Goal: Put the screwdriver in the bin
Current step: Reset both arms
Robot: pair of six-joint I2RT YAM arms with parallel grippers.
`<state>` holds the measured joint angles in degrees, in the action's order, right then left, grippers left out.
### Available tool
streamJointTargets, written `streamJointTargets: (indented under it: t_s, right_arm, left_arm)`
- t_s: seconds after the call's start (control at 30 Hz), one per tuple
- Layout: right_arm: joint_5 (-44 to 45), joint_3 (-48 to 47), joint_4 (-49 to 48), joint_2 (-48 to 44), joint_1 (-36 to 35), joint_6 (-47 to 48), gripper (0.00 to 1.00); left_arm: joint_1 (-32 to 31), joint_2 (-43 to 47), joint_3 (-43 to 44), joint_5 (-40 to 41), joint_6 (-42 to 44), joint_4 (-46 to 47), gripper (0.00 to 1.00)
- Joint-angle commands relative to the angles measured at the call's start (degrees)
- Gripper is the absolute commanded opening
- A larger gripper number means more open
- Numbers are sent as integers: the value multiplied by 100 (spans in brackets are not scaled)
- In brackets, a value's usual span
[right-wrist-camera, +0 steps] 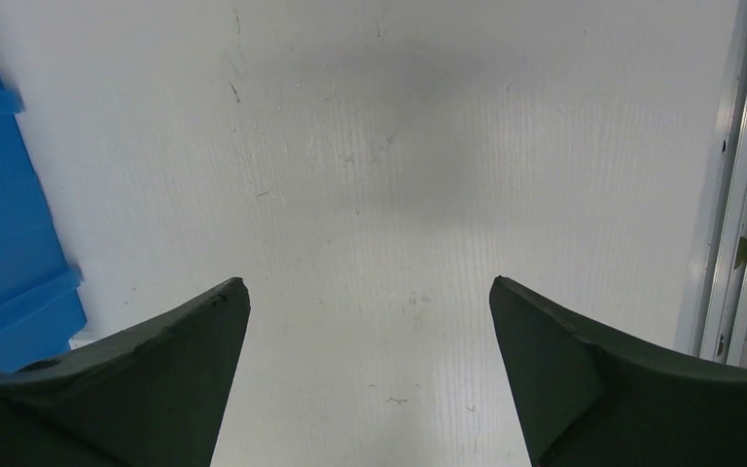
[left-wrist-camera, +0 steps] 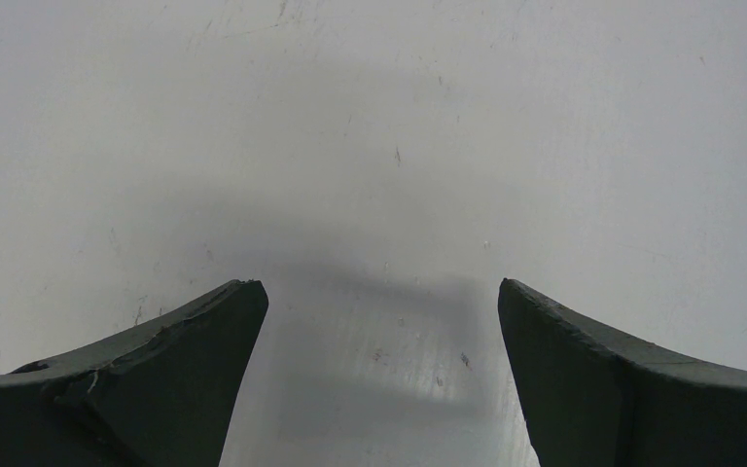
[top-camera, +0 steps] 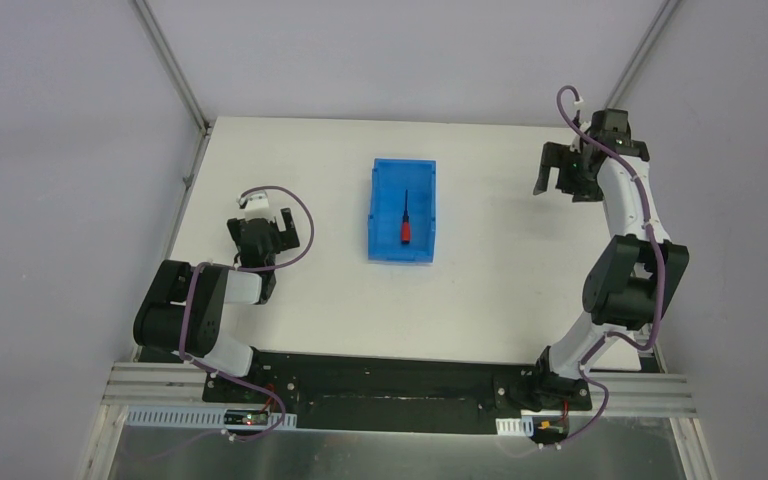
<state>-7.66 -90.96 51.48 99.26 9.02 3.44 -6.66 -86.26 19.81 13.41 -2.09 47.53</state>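
Two grippers are shown spread wide, nothing gripped. The left gripper [left-wrist-camera: 379,297] is poised near the left edge of the tabletop [top-camera: 500,270]. At mid-tabletop the red-handled screwdriver [top-camera: 404,222] is seen lying inside the blue bin [top-camera: 420,180], handle toward the near edge. The right gripper [right-wrist-camera: 370,292] is raised by the far right corner, apart from the bin. The task is judged complete; nothing is left but retreat

screwdriver [top-camera: 405,224] in bin [top-camera: 388,190] | bin on table [top-camera: 500,270] centre | left gripper [top-camera: 265,220] left of bin | right gripper [top-camera: 557,186] right of bin
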Motion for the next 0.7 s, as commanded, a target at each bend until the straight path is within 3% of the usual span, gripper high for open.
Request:
streamJointTargets:
  t_s: [0.0, 0.67]
  right_arm:
    - [-252, 34, -212, -270, 1, 368, 98]
    - [-548, 42, -108, -220, -6, 614, 97]
  left_arm:
    - [26, 8, 76, 79, -29, 108, 99]
    - [29, 4, 75, 74, -29, 108, 99]
